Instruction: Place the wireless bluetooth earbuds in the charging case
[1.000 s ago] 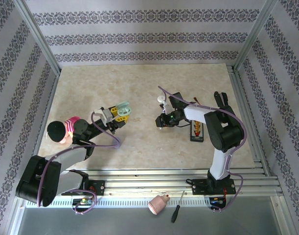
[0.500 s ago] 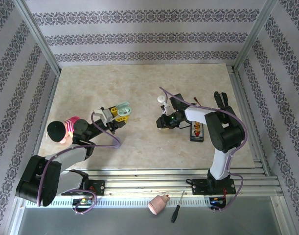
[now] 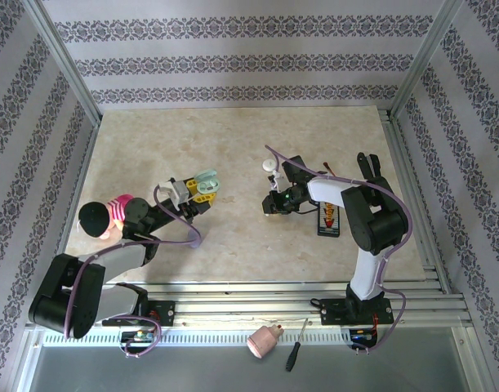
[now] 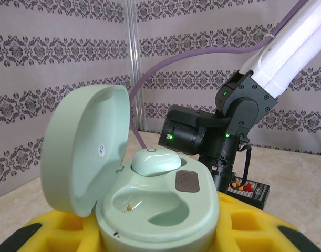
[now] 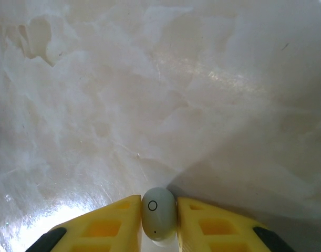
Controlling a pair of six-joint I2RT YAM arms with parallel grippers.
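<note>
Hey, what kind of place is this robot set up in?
Probably a robot lab test booth, not a home: left arm and right arm bolted to an aluminium rail, wallpapered panels framing a marble-look tabletop, screwdriver out front.

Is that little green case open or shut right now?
Open. The lid of the charging case stands swung up at left; a mint earbud sits at the back, the near socket is empty.
</note>
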